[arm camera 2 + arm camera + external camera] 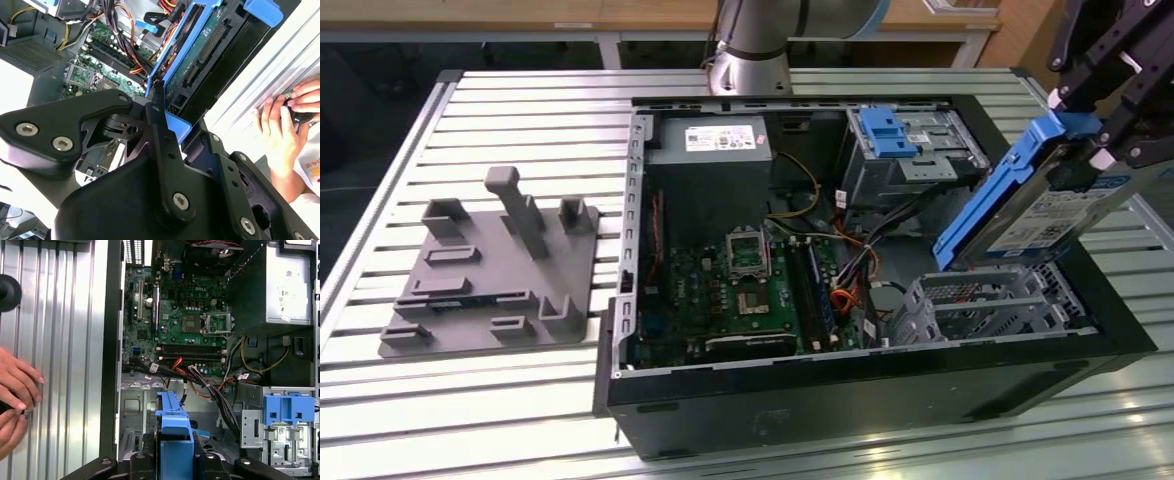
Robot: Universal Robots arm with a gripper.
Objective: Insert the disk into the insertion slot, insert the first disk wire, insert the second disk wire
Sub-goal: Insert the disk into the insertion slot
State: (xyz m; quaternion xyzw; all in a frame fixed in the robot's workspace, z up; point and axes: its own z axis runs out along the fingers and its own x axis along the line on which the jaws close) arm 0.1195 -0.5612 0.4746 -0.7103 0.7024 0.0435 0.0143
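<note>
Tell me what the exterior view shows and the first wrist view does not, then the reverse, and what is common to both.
Exterior view: the grey fixture on the table, toward the exterior view's left, and the disk, its label visible, tilted in the gripper above the insertion slot. First wrist view: a person's hands over the slatted table. Both: the motherboard, the power supply, the blue latch.
</note>
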